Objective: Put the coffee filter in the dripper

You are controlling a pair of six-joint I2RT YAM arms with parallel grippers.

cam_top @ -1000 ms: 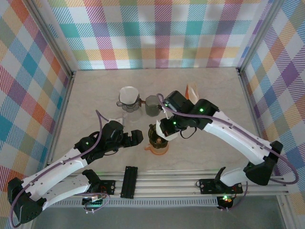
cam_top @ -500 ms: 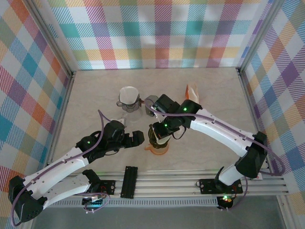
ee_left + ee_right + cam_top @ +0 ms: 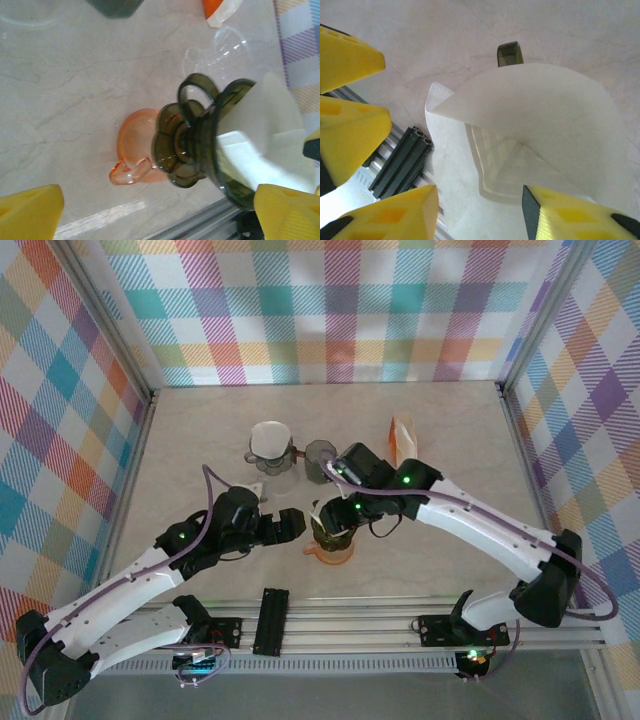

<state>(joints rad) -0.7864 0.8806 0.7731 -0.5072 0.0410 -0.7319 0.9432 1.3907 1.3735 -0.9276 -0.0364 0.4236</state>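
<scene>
The dark olive dripper [image 3: 200, 150] stands on an orange glass cup [image 3: 137, 145] near the table's front edge [image 3: 330, 552]. The white coffee filter [image 3: 545, 115] sits inside the dripper, its upper edge standing above the rim [image 3: 265, 135]. My right gripper [image 3: 480, 215] hangs right over the dripper [image 3: 328, 525], open, with the filter's upper side lying loose between its two yellow fingers. My left gripper [image 3: 160, 215] is wide open just left of the dripper [image 3: 288, 527], level with it, holding nothing. Its yellow fingers [image 3: 350, 50] show at the left of the right wrist view.
At the back left a second dripper with a white filter [image 3: 270, 443] stands on a clear glass. A grey cup [image 3: 320, 458] is beside it, and an orange-and-white packet [image 3: 404, 435] lies to the right. A short black rail piece lies crosswise at the front edge.
My right gripper, shut a second ago, has opened over the dripper and let go of the filter. Its arm shifted slightly. The left arm has barely moved.
</scene>
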